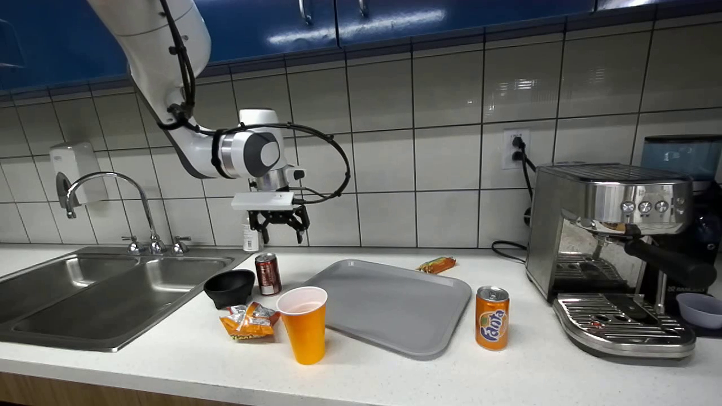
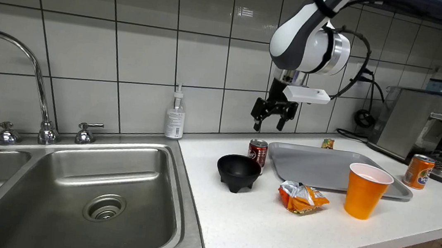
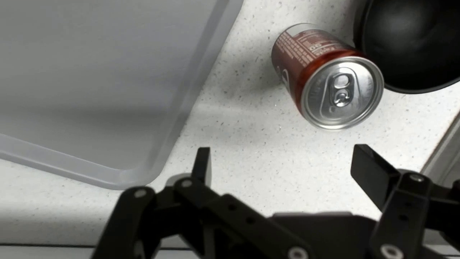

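Red soda can [image 3: 325, 77] stands upright on the counter [image 3: 251, 151], lower than my claw [image 3: 282, 160] and ahead of it in the wrist view, offset toward the jaw on the side of the black bowl [image 3: 413, 43]. Its long axis runs up and down, roughly matching the way I have the claw pointing. The jaws are spread wide with nothing between them. Toward the other jaw, also below, lies the grey tray [image 3: 90, 90].
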Robot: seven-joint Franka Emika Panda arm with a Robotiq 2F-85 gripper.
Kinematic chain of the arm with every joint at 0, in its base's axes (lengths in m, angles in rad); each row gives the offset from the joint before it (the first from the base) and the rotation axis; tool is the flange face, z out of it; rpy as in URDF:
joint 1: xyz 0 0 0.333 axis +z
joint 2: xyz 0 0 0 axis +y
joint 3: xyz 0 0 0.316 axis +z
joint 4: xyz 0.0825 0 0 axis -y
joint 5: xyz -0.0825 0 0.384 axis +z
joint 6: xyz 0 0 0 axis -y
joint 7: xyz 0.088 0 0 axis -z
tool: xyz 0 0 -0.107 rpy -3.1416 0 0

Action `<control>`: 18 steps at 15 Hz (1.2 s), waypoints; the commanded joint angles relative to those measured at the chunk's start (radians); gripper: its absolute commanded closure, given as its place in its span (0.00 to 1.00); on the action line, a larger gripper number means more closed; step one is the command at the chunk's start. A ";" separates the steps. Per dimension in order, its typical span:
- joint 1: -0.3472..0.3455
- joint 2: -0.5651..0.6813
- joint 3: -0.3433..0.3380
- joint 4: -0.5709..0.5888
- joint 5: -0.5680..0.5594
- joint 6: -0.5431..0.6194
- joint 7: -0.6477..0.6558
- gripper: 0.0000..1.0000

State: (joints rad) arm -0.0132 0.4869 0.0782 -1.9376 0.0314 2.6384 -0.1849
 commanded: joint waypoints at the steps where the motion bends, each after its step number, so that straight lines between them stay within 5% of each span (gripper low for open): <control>1: -0.031 -0.064 -0.001 -0.046 0.005 0.011 -0.019 0.00; 18: -0.084 -0.296 -0.095 -0.252 0.008 -0.121 -0.025 0.00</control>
State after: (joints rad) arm -0.0821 0.2699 -0.0162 -2.1290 0.0322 2.5718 -0.1849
